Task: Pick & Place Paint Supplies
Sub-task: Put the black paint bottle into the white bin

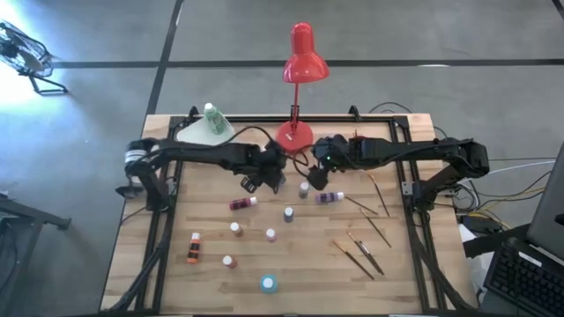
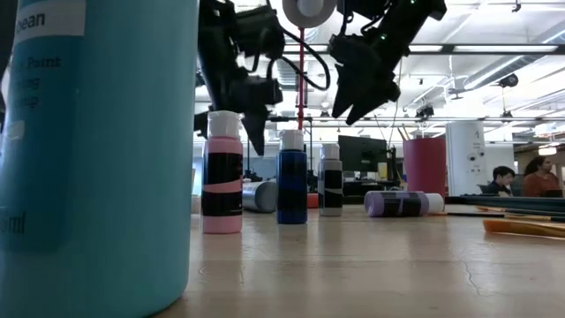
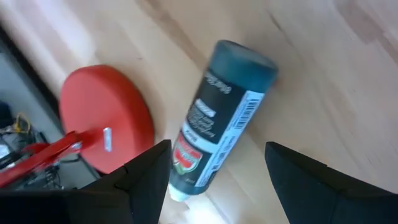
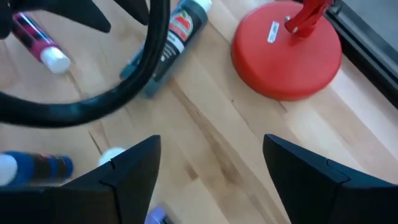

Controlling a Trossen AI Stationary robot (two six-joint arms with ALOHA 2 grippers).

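Note:
A dark teal paint bottle (image 3: 217, 118) lies on its side on the wooden table next to the red lamp base (image 3: 106, 124). My left gripper (image 3: 217, 149) hovers over it, open, with a finger on either side and touching nothing; it also shows in the high view (image 1: 264, 173). My right gripper (image 1: 317, 167) is open and empty just right of it, above the table near the lamp base (image 4: 286, 50). Other small bottles stand or lie mid-table: magenta (image 1: 242, 203), purple (image 1: 330, 197), blue (image 1: 288, 214). Thin brushes (image 1: 366, 255) lie at the right.
The red desk lamp (image 1: 300, 62) stands at the far middle edge. A green bottle on a white plate (image 1: 211, 123) sits at the far left. A large teal bottle (image 1: 268, 283) stands near the front edge, and orange and white-capped bottles (image 1: 192, 255) stand at the front left. The left arm's cable (image 4: 124, 93) hangs between the grippers.

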